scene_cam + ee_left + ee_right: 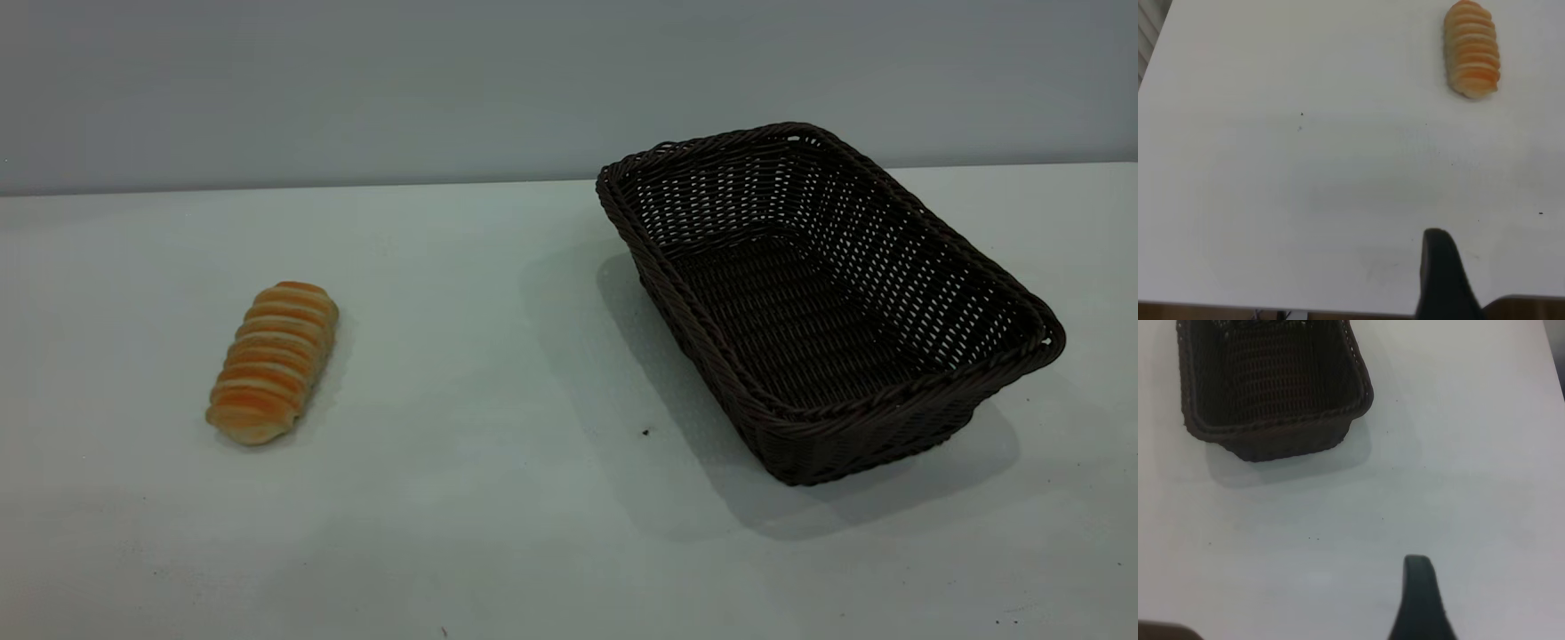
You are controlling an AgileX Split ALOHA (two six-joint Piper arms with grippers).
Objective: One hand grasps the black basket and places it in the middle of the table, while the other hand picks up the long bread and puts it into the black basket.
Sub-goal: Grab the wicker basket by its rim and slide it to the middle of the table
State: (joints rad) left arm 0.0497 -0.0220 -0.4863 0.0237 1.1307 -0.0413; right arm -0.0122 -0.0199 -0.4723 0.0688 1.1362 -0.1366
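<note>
The black basket [827, 302] stands empty on the right half of the white table [498, 444], skewed, with one short end towards the camera. The long bread [273, 360] lies on the table's left half, well apart from the basket. Neither arm shows in the exterior view. In the left wrist view a dark part of my left gripper [1439, 277] hangs over bare table near its edge, with the bread [1471, 48] far off. In the right wrist view my right gripper [1421, 600] is over bare table, some way from the basket [1271, 383].
A grey wall runs behind the table's far edge. A few tiny dark specks [645, 433] dot the tabletop. The table's near edge [1338, 310] shows in the left wrist view. Open tabletop lies between the bread and the basket.
</note>
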